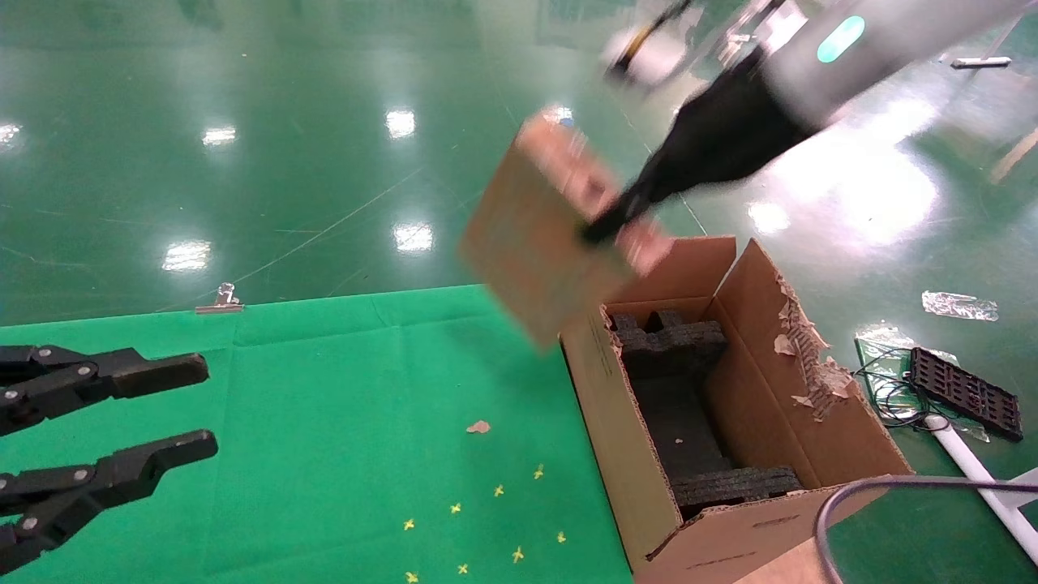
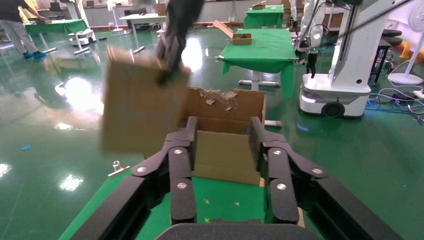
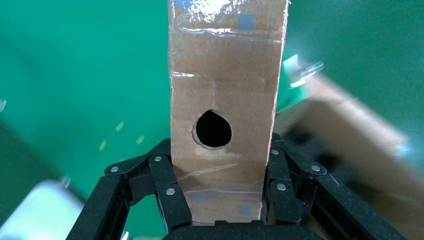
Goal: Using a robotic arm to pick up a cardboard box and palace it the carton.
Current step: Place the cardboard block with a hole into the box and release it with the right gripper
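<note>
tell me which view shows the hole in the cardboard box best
The right wrist view: the hole sits dead centre in the cardboard box's narrow face, clamped by the right gripper. In the head view the hole is just a blurred dark spot. The left wrist view shows mainly the box's broad side, blurred; no hole is visible there.

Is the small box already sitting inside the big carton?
No, the right claw holds the box in the air beside the carton.

A glossy green floor mirrors bright ceiling lights around a desk draped in green cloth, while farther off stand more green-covered desks, a white wheeled machine base and a white pedestal fan.
</note>
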You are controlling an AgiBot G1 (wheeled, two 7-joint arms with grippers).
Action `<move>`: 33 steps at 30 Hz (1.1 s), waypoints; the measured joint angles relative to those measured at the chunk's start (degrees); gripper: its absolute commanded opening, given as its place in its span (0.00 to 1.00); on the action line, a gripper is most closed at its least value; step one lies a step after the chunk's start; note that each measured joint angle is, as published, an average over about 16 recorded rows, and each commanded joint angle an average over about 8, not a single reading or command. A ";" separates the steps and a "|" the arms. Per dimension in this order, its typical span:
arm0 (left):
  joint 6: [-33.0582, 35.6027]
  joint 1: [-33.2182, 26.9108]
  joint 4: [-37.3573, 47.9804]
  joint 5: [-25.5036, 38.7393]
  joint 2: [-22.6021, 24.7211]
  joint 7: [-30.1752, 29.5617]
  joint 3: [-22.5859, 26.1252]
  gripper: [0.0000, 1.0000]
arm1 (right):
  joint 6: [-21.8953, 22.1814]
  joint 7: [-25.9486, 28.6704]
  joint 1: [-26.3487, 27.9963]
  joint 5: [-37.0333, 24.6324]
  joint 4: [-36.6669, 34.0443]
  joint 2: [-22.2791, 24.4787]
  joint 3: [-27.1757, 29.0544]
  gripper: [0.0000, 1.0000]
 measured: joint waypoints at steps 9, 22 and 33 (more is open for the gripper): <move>-0.01 -0.01 0.00 -0.02 -0.01 0.02 0.03 0.01 | -0.49 -0.61 3.98 -3.32 -7.27 6.18 -1.23 0.00; -0.03 -0.02 0.00 -0.05 -0.03 0.04 0.08 1.00 | -1.84 3.02 -4.12 -6.25 -18.65 7.89 -4.43 0.00; -0.05 -0.03 0.00 -0.08 -0.05 0.06 0.12 1.00 | -1.29 3.86 -10.20 -7.83 -24.58 6.27 -5.88 0.00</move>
